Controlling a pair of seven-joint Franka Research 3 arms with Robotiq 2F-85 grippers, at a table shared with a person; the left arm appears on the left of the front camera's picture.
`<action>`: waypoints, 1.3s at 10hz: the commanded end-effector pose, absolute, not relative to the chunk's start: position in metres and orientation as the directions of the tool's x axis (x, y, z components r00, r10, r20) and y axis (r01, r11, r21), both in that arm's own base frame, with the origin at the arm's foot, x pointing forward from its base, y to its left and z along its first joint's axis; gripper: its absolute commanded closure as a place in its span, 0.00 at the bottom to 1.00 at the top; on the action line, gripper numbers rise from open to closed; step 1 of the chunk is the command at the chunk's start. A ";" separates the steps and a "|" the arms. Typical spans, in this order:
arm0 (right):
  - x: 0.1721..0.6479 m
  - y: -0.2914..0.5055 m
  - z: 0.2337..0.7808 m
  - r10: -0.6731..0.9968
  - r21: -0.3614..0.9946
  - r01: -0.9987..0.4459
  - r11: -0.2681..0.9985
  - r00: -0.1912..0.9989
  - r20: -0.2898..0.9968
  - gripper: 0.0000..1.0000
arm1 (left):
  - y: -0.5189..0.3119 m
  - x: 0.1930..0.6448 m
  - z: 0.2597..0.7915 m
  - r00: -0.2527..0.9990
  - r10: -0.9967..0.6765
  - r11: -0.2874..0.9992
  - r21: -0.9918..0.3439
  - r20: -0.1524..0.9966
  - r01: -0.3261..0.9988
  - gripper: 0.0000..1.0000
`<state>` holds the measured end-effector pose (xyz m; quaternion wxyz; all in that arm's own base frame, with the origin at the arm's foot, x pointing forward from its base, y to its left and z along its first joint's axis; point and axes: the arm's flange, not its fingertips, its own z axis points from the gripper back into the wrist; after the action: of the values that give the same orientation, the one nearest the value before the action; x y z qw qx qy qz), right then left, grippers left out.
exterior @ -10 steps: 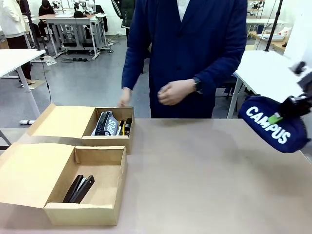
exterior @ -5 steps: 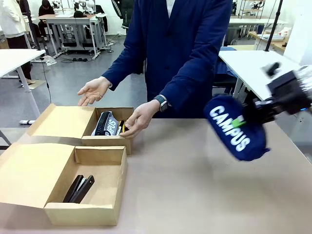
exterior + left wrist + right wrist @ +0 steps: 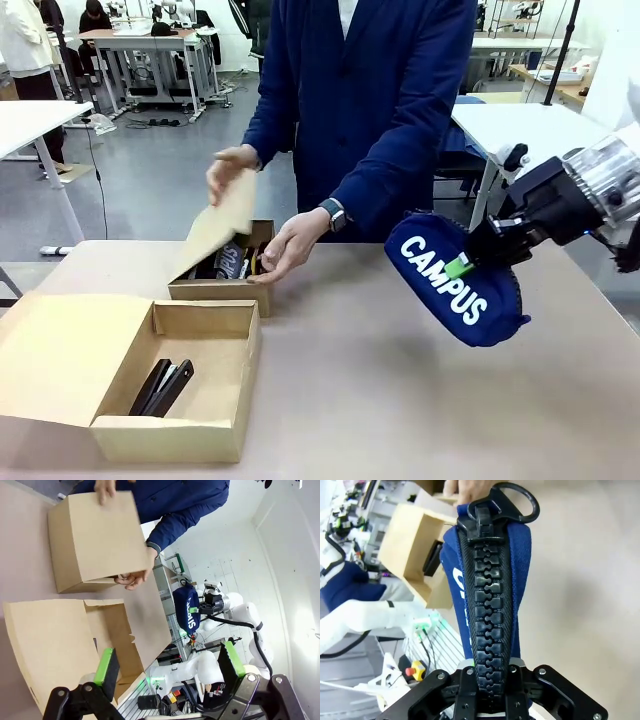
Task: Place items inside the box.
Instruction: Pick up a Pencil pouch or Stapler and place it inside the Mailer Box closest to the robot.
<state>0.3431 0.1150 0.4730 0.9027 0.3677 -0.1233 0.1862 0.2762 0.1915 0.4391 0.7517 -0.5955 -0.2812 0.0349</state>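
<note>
Over the right half of the table [image 3: 400,400], the right gripper [image 3: 468,258] is pinching the navy pencil case lettered "CAMPUS" [image 3: 450,295] by its zipped edge. The case hangs in the air, well apart from both cardboard boxes. At the near left, the open near box [image 3: 170,438] has black staplers [image 3: 162,387] lying inside, so that part looks done. Behind it, the far box [image 3: 215,293] holds a lettered pouch [image 3: 228,262] and some slim things I can't make out (one shows a bit of yellow). A person has one hand [image 3: 232,165] on its raised flap [image 3: 222,222] and the other hand [image 3: 285,248] at its right corner, apparently to shut it. The left gripper [image 3: 168,662] is spread wide with nothing between its pads. What's left, by my reckoning, is the pencil case: it has to go leftward and down into a box, most likely the near one.
</note>
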 end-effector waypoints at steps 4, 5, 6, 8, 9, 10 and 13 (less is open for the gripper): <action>0.347 0.114 0.476 0.028 0.668 -0.290 0.685 0.927 0.374 0.92 | 0.191 0.277 0.440 0.827 0.394 0.278 -0.910 0.401 0.309 0.00; 0.342 0.120 0.478 -0.062 0.686 -0.202 0.699 0.938 0.340 0.92 | 0.191 0.277 0.440 0.827 0.394 0.278 -0.910 0.401 0.309 0.00; 0.338 0.125 0.479 -0.110 0.700 -0.138 0.701 0.948 0.297 0.92 | 0.191 0.277 0.440 0.827 0.394 0.278 -0.910 0.401 0.309 0.00; 0.336 0.128 0.477 -0.129 0.717 -0.084 0.692 0.963 0.237 0.92 | 0.191 0.277 0.440 0.827 0.394 0.278 -0.910 0.401 0.309 0.00; 0.335 0.129 0.477 -0.133 0.720 -0.071 0.690 0.966 0.223 0.92 | 0.191 0.277 0.440 0.827 0.394 0.278 -0.910 0.401 0.309 0.00; 0.333 0.128 0.477 -0.147 0.717 -0.058 0.695 0.964 0.221 0.92 | 0.191 0.277 0.440 0.827 0.394 0.278 -0.910 0.401 0.309 0.00; 0.335 0.129 0.476 -0.146 0.709 -0.043 0.703 0.968 0.203 0.92 | 0.191 0.277 0.440 0.827 0.394 0.278 -0.910 0.401 0.309 0.00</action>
<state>0.3507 0.1278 0.4836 0.9141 0.3854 -0.1251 -0.0143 0.2762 0.1915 0.4391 0.7517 -0.5956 -0.2812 0.0349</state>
